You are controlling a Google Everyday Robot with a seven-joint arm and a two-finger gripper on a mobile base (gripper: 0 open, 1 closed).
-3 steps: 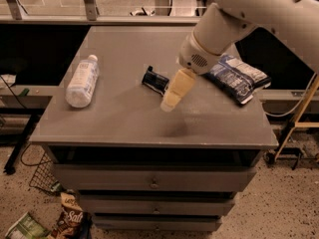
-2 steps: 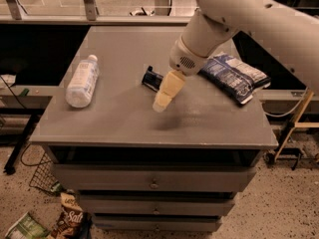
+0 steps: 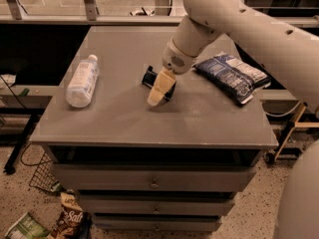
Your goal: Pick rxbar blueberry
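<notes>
The rxbar blueberry (image 3: 148,76) is a small dark flat bar lying near the middle of the grey cabinet top (image 3: 119,118). Most of it is hidden behind my gripper; only its left and right ends show. My gripper (image 3: 156,97) hangs from the white arm that comes in from the upper right. Its cream-coloured fingers (image 3: 160,86) point down and to the left, right over the bar and close to the surface.
A white plastic bottle (image 3: 82,80) lies on its side at the left of the top. A blue-and-white crinkled bag (image 3: 232,76) lies at the right. Drawers sit below the top. Snack wrappers (image 3: 70,221) and a wire basket (image 3: 42,176) are on the floor at the lower left.
The arm has swung left and lowered. The gripper has moved from right of the bar to directly over it, now covering most of it. The bar, bottle and bag have not moved.
</notes>
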